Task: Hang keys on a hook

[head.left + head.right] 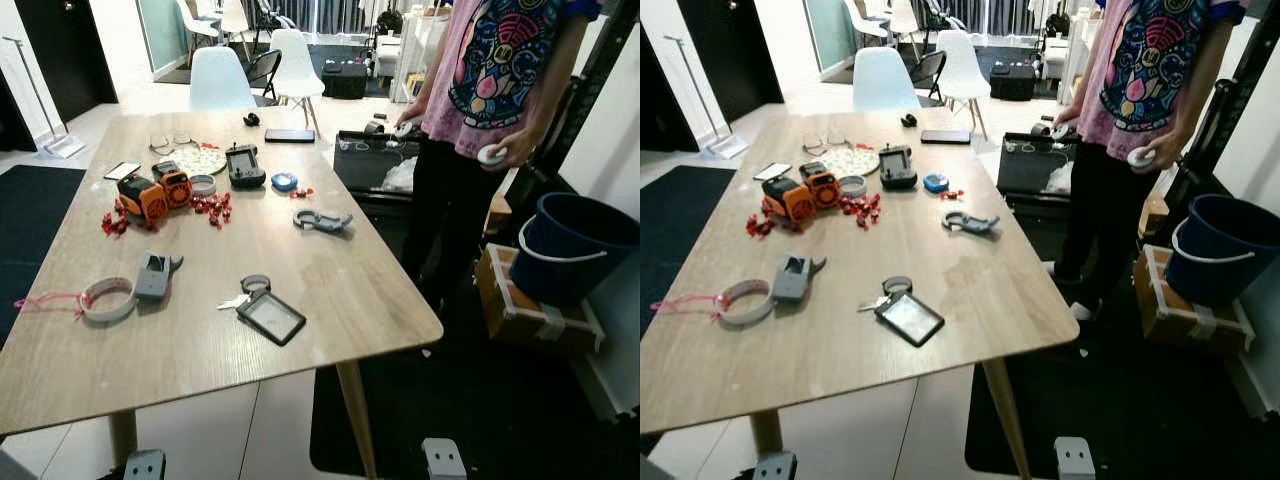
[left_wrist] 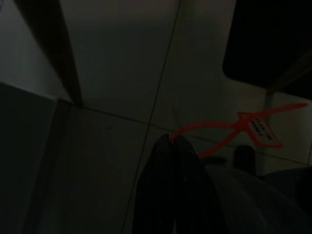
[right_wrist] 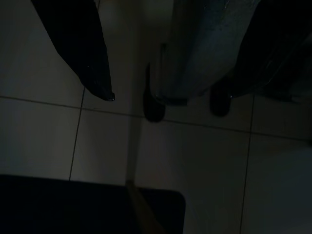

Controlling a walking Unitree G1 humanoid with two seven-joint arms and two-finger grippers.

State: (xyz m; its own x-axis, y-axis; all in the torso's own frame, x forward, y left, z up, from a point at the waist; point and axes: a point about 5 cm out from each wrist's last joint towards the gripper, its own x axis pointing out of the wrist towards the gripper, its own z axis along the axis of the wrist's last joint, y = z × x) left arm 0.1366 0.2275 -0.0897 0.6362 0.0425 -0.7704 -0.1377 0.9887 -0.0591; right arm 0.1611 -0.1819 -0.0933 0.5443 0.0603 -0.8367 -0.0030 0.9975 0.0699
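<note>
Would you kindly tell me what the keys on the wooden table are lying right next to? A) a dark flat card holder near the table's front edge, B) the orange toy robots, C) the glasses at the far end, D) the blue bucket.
A: the keys lie by the front edge of the table, touching the dark card holder, apart from the orange toys, the glasses and the bucket.

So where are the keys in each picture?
Left eye view: keys near the table's front edge, beside the black card holder.
Right eye view: keys, same spot.
Left wrist view: not there.
Right wrist view: not there.
Shared landmark: orange toy robots.
</note>
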